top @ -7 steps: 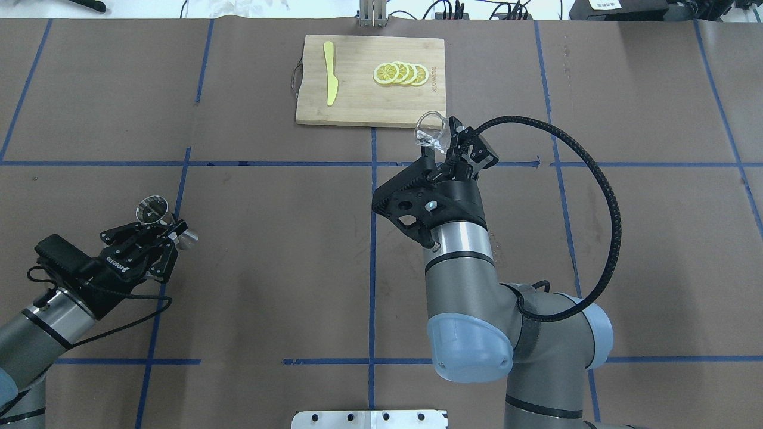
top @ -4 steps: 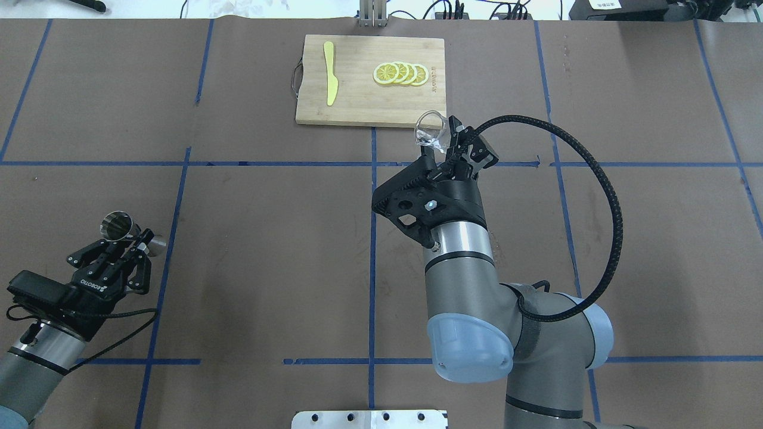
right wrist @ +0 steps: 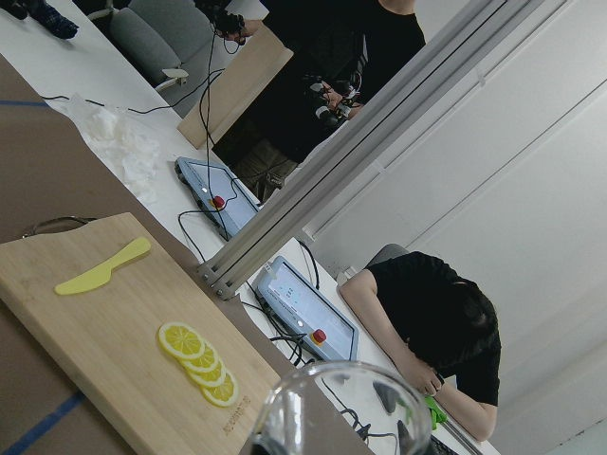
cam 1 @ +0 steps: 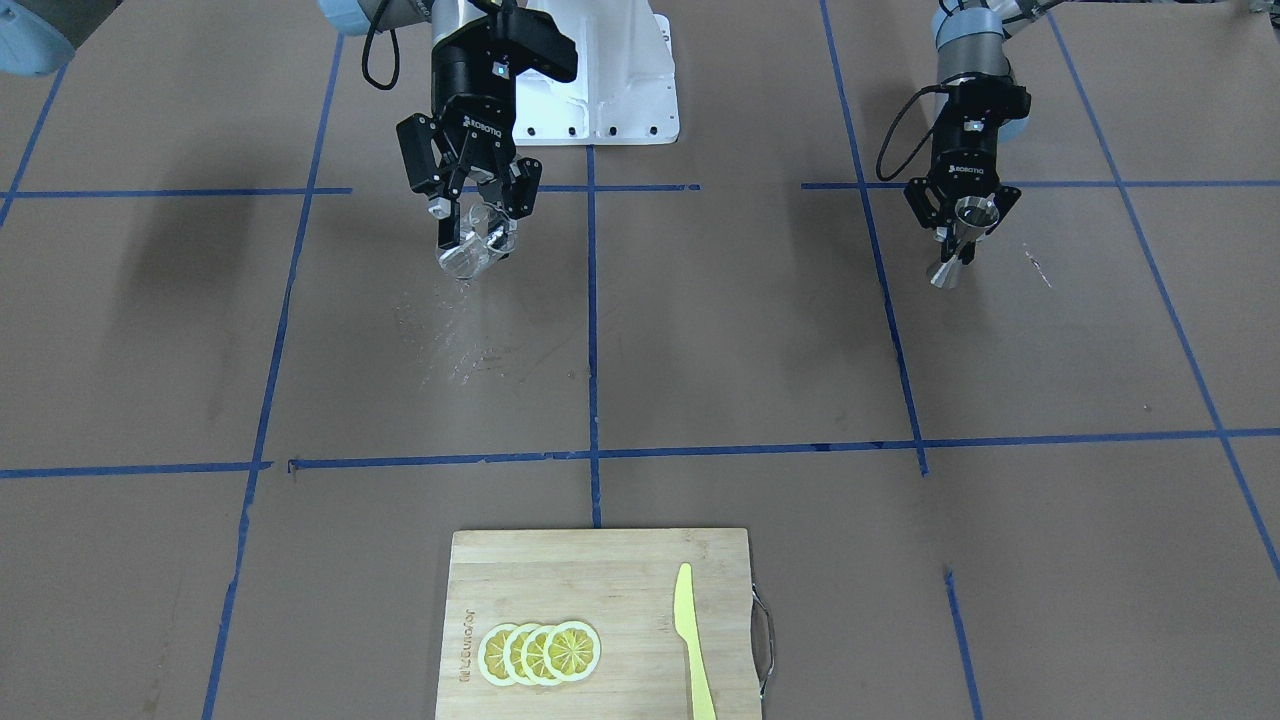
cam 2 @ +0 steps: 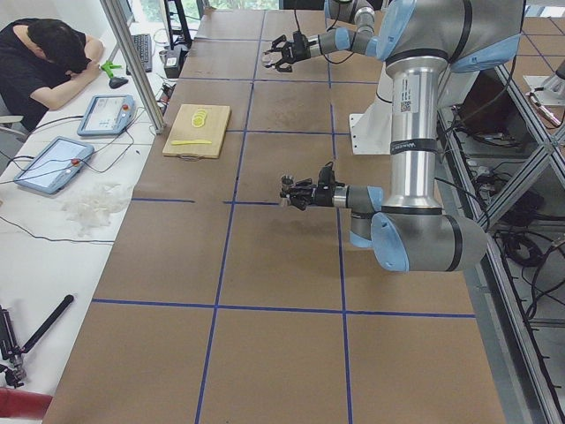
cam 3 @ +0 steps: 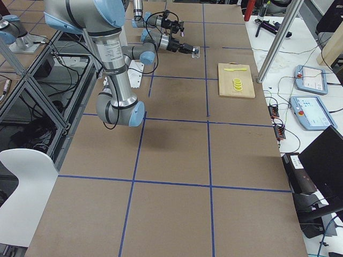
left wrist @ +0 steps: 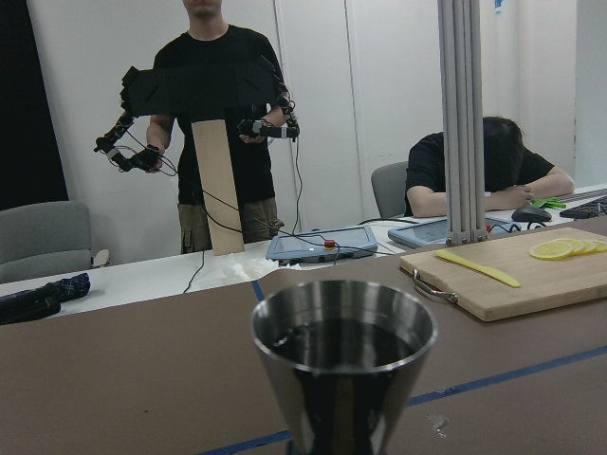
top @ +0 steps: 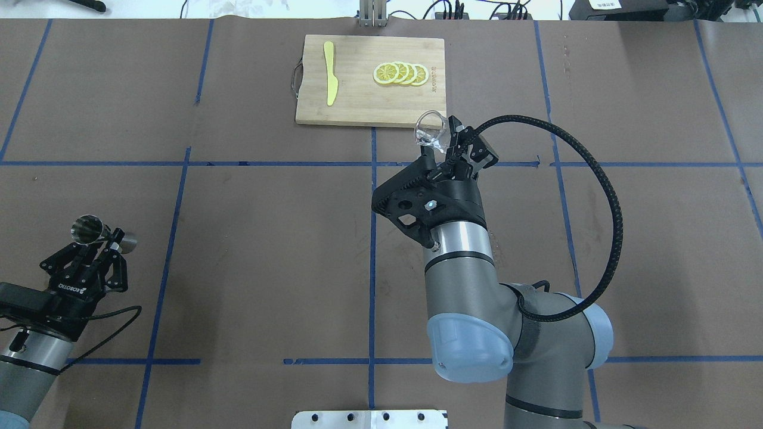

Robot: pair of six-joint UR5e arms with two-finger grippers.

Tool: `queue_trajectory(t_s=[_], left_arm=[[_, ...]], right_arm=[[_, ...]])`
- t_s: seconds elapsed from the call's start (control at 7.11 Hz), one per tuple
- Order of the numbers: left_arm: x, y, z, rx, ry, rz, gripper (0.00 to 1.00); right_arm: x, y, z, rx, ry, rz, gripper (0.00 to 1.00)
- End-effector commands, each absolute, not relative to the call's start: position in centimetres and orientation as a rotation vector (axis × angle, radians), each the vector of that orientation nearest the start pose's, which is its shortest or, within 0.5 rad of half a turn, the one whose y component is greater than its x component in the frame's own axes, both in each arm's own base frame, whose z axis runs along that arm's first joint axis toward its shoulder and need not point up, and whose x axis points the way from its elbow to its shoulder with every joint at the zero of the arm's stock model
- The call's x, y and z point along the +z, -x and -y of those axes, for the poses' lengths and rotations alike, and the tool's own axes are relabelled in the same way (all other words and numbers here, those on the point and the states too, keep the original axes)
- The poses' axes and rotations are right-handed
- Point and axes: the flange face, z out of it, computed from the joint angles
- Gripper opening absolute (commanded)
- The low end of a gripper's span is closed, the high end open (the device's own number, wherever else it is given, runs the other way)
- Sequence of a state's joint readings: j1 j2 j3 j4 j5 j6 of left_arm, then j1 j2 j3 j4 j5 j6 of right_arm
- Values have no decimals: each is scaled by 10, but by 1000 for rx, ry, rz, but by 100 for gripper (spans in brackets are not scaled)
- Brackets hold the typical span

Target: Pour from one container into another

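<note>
My right gripper point(top: 442, 145) is shut on the clear glass cup point(top: 430, 129), held tilted above the table just in front of the cutting board. The same cup point(cam 1: 471, 247) hangs in that gripper point(cam 1: 478, 222) in the front-facing view, and its rim point(right wrist: 343, 409) fills the bottom of the right wrist view. My left gripper point(top: 102, 246) is shut on the waist of the silver jigger point(top: 87, 229), far off at the table's left side. The jigger point(cam 1: 957, 240) sits in the gripper point(cam 1: 962, 226); its open mouth point(left wrist: 343, 334) faces up, dark inside.
A wooden cutting board point(top: 357, 101) at the back centre carries lemon slices point(top: 400, 74) and a yellow knife point(top: 329, 72). White specks point(cam 1: 450, 340) mark the brown paper below the glass. Operators and tablets point(cam 2: 106, 113) are beyond the far edge.
My left arm has drawn back and to the left with the jigger in it, away from the table's middle. The right arm and the glass have stayed still.
</note>
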State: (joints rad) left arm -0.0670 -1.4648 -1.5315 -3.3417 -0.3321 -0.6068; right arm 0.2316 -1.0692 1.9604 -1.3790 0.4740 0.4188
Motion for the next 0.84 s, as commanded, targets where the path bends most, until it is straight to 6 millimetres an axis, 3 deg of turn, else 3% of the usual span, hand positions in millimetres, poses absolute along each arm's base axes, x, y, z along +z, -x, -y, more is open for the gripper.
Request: queue_trajectory(t_s=[0.0,0.7], left_arm=[[543,-355,251,-297,-1430,-711,0],[538,-356,244,-286,-1425,-778,0]], right_arm=[[163,472,339,-182,-1353,116,0],[162,472,339,-182,-1353,117,0]])
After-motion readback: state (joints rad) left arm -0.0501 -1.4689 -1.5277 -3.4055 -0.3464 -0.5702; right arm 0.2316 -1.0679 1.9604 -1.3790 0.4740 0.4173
